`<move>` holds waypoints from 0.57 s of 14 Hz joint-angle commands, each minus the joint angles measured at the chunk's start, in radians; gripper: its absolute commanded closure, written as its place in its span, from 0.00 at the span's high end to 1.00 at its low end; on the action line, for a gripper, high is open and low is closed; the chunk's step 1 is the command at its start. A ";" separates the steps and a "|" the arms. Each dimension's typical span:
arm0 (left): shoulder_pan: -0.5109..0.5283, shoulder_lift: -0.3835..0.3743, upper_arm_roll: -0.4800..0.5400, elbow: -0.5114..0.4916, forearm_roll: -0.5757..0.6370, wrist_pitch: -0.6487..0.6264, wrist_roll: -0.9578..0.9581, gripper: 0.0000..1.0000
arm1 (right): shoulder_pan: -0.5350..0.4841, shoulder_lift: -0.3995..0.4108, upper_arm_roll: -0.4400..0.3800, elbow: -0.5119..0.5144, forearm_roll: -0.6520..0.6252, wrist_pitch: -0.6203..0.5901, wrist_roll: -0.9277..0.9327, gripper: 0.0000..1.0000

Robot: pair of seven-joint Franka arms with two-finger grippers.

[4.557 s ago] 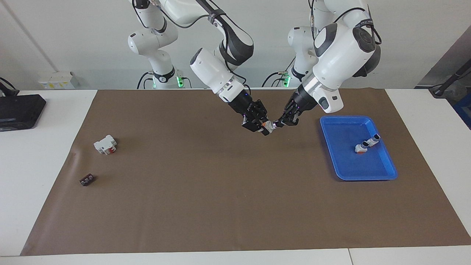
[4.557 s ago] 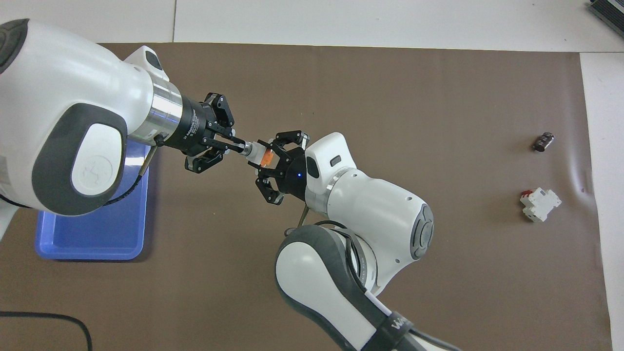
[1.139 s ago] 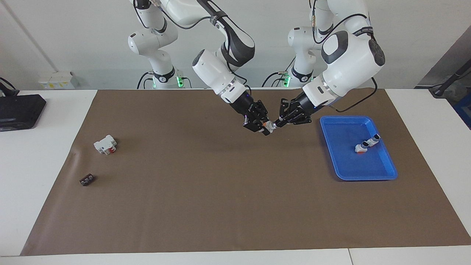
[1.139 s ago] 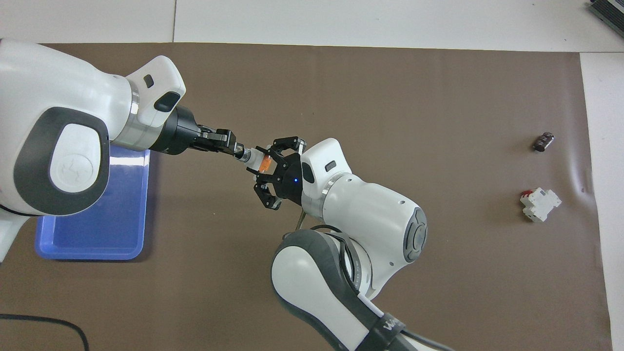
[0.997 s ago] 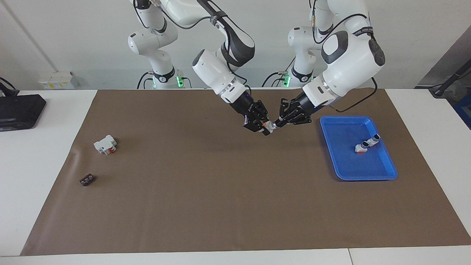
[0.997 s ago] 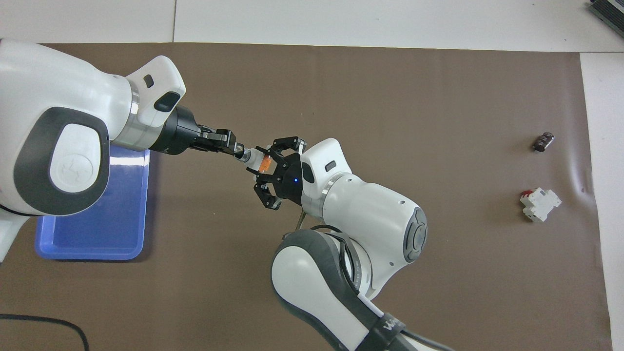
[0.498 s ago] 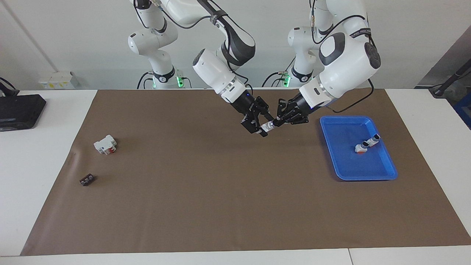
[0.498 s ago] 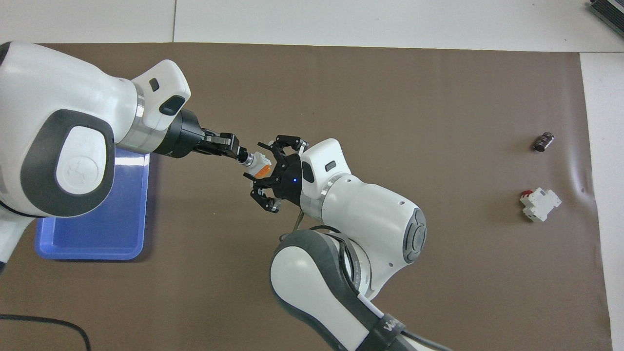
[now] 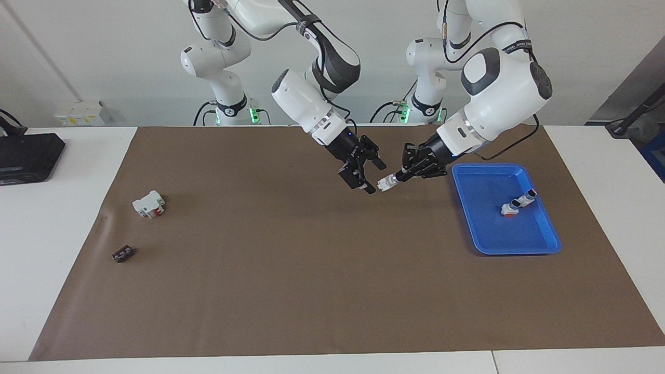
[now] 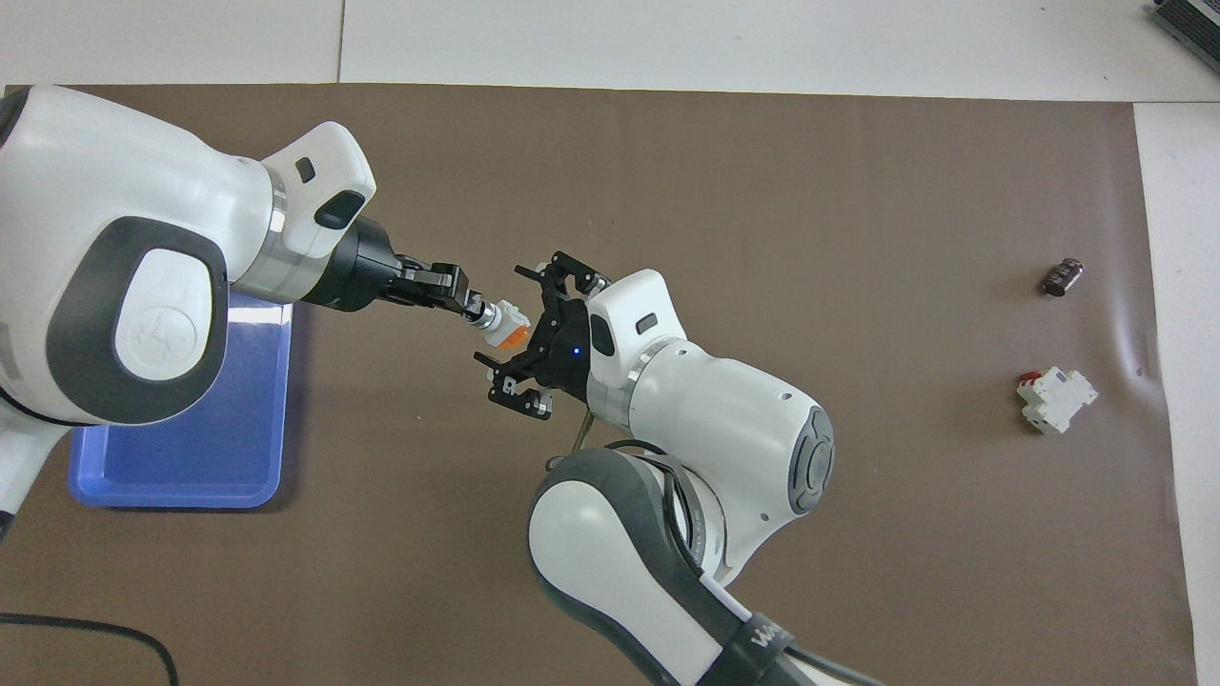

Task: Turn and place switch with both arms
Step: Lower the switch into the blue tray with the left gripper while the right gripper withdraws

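Note:
The switch, white with an orange section, hangs in the air over the brown mat. My left gripper is shut on its knob end. My right gripper is open, its fingers spread wide. In the facing view the switch body sits just clear of the right fingertips, toward the blue tray. In the overhead view the orange section lies between the spread fingers without visible contact.
Two other small switches lie in the blue tray at the left arm's end. A larger white block with a red part and a tiny dark piece lie at the right arm's end. A black box sits off the mat.
My right gripper has opened and let go of the switch. The left gripper has drawn the switch a little away, toward the tray.

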 commanded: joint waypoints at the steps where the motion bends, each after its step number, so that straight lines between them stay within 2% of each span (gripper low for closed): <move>1: 0.079 -0.034 -0.002 -0.032 0.064 -0.031 0.009 0.00 | -0.056 -0.006 0.009 -0.002 0.019 0.006 -0.075 1.00; 3: 0.131 -0.032 -0.002 -0.032 0.119 -0.040 0.009 0.00 | -0.081 -0.012 0.003 -0.013 0.013 0.006 -0.096 1.00; 6: 0.202 -0.041 -0.002 -0.059 0.215 -0.042 0.009 0.00 | -0.184 -0.021 0.003 -0.011 0.005 -0.001 -0.220 1.00; 8: 0.246 -0.054 -0.002 -0.091 0.277 -0.044 0.013 0.00 | -0.228 -0.031 0.000 -0.013 0.005 -0.003 -0.227 1.00</move>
